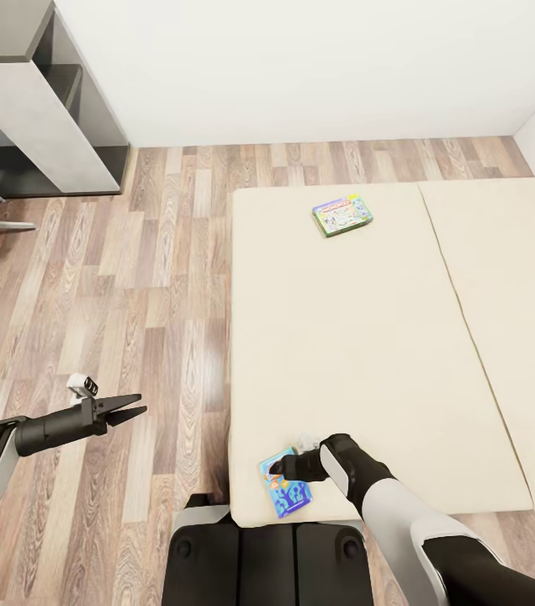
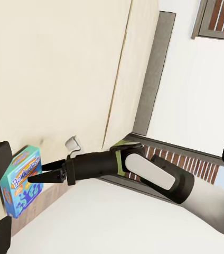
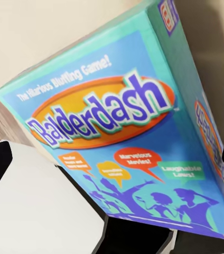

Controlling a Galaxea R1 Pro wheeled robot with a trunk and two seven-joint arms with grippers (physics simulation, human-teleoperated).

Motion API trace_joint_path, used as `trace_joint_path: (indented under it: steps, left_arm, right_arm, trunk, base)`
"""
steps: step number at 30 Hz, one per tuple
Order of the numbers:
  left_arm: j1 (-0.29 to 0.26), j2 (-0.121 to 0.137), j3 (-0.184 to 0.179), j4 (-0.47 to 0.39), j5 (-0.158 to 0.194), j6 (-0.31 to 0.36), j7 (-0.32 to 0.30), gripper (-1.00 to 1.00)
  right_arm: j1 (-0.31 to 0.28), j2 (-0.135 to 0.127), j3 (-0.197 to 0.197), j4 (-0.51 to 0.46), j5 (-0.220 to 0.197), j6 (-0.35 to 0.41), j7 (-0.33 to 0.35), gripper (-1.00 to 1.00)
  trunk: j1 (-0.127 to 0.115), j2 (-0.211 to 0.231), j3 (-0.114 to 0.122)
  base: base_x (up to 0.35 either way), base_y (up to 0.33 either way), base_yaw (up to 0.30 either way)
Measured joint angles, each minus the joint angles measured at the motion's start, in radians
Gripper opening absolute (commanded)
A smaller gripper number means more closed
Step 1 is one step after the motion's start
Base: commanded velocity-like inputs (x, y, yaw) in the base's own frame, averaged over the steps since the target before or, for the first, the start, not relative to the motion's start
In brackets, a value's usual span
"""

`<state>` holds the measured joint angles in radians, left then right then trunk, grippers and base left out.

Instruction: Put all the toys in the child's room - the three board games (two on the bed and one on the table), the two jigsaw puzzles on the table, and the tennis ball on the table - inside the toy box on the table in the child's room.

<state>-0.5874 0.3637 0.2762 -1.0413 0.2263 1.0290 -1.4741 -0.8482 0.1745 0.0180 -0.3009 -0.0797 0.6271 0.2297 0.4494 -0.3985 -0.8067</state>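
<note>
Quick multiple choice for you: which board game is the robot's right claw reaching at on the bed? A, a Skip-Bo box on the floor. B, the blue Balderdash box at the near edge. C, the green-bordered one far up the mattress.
B: the right claw sits at the blue Balderdash box on the near edge of the bed, while the green-bordered game lies untouched farther up the mattress.

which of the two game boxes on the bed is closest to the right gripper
The blue Balderdash box at the bed's near edge, right at the right gripper. The green-bordered box lies far across the mattress.
</note>
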Motion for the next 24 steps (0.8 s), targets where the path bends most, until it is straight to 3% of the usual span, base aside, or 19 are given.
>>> trace_joint_path:
  steps: [24]
  left_arm:
    - [0.0,0.001,0.0,0.0,0.0,0.0,0.0,1.0]
  right_arm:
    - [0.0,0.0,0.0,0.0,-0.001,-0.016,0.0,1.0]
  trunk:
    - [0.0,0.0,0.0]
  base:
    - [0.0,0.0,0.0]
